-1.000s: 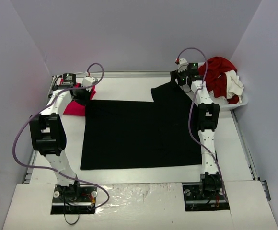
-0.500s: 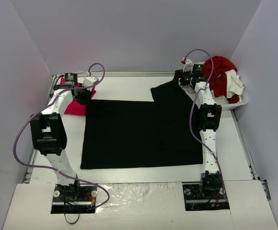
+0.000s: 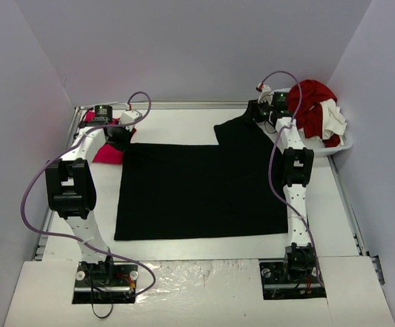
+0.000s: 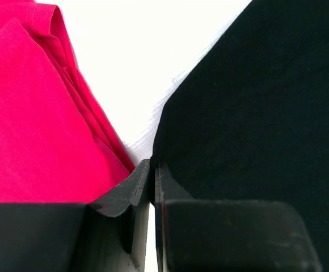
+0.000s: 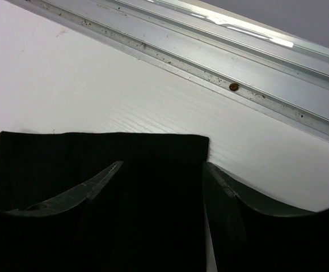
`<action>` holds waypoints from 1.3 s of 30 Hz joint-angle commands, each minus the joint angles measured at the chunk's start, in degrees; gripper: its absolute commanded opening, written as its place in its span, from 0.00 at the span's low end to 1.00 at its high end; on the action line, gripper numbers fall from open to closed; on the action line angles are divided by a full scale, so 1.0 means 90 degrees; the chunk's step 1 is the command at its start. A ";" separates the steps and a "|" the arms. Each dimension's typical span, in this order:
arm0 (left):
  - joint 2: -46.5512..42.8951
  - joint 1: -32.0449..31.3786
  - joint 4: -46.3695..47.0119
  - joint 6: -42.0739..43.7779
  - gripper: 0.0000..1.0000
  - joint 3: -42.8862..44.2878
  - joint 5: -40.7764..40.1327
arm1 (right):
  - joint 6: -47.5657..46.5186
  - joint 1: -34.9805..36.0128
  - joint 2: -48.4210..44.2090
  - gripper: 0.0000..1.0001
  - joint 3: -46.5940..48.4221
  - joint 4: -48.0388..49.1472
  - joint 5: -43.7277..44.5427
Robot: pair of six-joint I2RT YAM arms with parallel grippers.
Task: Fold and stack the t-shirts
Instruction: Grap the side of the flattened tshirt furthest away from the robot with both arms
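1 basket flanks right pincer, released over black t-shirt; left pincer clenched beside pink t-shirt.

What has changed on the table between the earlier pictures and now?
The right gripper shifted slightly right and nearer, over a sleeve of the black t-shirt, its jaws open astride the hem. Unchanged: the left gripper, shut at that t-shirt's far-left corner, and the pink-red t-shirt beside it.
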 commanded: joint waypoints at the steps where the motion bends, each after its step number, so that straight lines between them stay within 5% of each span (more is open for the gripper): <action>1: -0.0059 -0.0015 -0.0058 -0.0009 0.02 0.0324 -0.0005 | 0.0093 0.0027 0.0146 0.52 0.0026 -0.0125 -0.0226; 5: -0.0030 -0.0015 -0.0097 -0.0009 0.02 0.0333 0.0005 | 0.0073 0.0047 0.0156 0.32 0.0026 -0.0135 -0.0158; 15: 0.0058 -0.0015 -0.0107 -0.0009 0.02 0.0382 0.0034 | -0.0005 0.0037 0.0117 0.16 0.0035 -0.0126 0.0134; 20: 0.0077 -0.0015 -0.0097 -0.0029 0.02 0.0392 0.0014 | -0.0044 0.0037 0.0029 0.00 0.0075 -0.0126 0.0291; 39: -0.0381 -0.0015 -0.0146 -0.0117 0.02 0.0461 0.0024 | -0.0201 -0.0207 -0.1972 0.00 -0.1182 -0.0272 0.0146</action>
